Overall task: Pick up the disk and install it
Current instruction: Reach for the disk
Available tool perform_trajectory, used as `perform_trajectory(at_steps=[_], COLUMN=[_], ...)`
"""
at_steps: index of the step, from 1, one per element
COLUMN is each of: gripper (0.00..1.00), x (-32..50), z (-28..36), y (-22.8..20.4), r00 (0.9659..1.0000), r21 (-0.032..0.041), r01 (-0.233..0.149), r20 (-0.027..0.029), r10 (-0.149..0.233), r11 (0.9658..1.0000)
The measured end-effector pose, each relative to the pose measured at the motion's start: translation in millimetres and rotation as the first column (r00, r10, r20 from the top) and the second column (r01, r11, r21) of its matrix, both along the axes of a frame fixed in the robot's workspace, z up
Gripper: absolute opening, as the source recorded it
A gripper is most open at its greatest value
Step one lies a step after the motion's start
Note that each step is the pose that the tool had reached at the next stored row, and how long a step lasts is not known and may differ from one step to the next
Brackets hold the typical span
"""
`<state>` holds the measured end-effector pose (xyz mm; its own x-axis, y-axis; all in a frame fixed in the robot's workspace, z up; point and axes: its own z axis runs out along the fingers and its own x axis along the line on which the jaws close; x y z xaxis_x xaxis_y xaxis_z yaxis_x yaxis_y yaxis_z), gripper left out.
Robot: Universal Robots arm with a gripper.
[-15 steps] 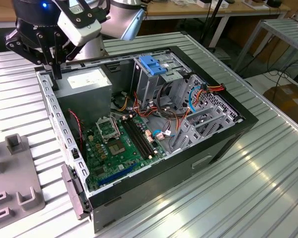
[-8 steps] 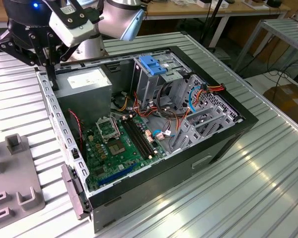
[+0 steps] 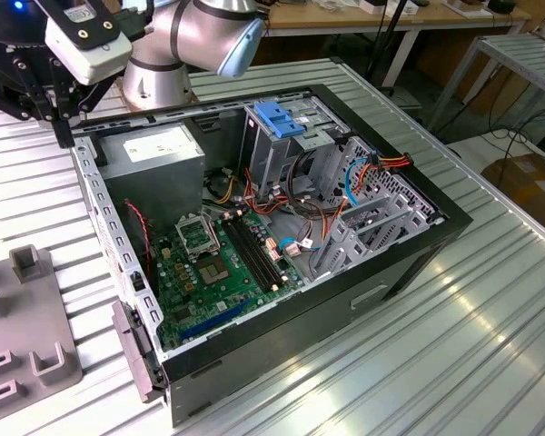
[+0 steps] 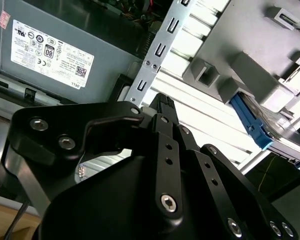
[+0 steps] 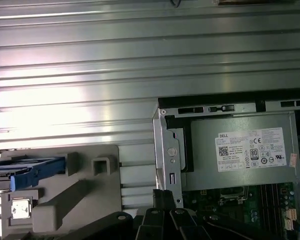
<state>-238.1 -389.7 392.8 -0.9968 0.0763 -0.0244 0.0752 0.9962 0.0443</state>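
The disk (image 5: 32, 170) is a flat silver drive edged in bright blue plastic. It lies in a slot of a grey fixture (image 5: 90, 195) on the table beside the computer case. In the second wrist view the disk (image 4: 255, 127) shows its blue end under the fixture's grey blocks. My gripper (image 4: 162, 102) hangs in the air over the case's corner by the power supply (image 5: 240, 150), well apart from the disk. Its black fingers (image 5: 162, 196) are shut with nothing between them. In the exterior view my gripper (image 3: 62, 123) is at the upper left, over the case's rear corner.
The open computer case (image 3: 409, 263) lies on a slatted metal table (image 3: 490, 336), with motherboard (image 3: 218, 263), cables and an upright metal cage with a blue top (image 3: 286, 118) inside. Part of the grey fixture (image 3: 23, 318) shows at the exterior view's left.
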Motion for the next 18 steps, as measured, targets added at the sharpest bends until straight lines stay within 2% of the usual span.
perform_trajectory(at_steps=[18], gripper=[0.10], x=[-36.8], z=[-0.5], y=[4.7], r00=[1.0000], r21=[0.0000], r01=[0.000], r20=[0.0000], r10=[0.000], r11=[1.0000])
